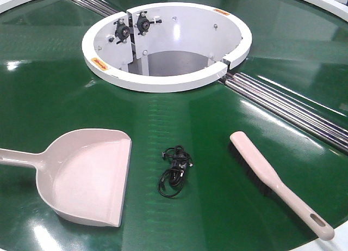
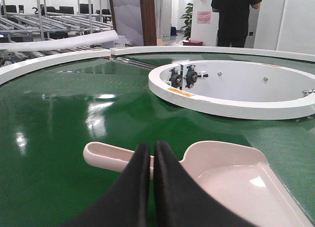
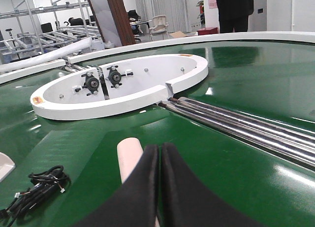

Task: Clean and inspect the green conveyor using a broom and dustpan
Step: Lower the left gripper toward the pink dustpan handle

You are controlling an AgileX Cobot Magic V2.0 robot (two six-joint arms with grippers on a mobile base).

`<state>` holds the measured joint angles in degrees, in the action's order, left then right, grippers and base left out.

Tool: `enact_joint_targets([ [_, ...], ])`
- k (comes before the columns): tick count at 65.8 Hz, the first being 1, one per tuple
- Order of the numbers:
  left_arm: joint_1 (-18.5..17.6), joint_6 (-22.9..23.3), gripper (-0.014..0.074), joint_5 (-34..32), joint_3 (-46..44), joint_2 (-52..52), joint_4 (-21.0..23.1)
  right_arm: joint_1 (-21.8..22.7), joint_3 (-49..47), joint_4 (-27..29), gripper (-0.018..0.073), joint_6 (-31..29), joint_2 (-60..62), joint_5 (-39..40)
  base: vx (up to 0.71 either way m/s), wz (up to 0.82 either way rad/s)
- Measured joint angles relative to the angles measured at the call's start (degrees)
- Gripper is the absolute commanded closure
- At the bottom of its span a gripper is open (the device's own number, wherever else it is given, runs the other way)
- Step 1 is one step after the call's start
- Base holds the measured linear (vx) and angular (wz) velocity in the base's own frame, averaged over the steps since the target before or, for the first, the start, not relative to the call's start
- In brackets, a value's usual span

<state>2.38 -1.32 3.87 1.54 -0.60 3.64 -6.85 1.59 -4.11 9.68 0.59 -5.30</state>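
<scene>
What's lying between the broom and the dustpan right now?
A tangled black cable lies on the green conveyor between the broom and the dustpan, touching neither; nothing else shows between them.

Front looks down, wrists skim low; all share conveyor ring.

**Crops and occlusions**

Front view: dustpan handle is running off the left edge. Left wrist: left gripper fingers are covering the handle's middle. Right wrist: right gripper fingers are hiding most of the broom; black cable is getting clipped bottom-left.
</scene>
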Motion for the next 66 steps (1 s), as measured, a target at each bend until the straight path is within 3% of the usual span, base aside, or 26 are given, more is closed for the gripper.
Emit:
enact_joint_targets([
  [66,0.00,0.00,0.0603,0.00,0.00,0.00,0.00,0.00,0.00,0.00,0.0569,0.00,0.00,-0.05,0.00,0.00],
])
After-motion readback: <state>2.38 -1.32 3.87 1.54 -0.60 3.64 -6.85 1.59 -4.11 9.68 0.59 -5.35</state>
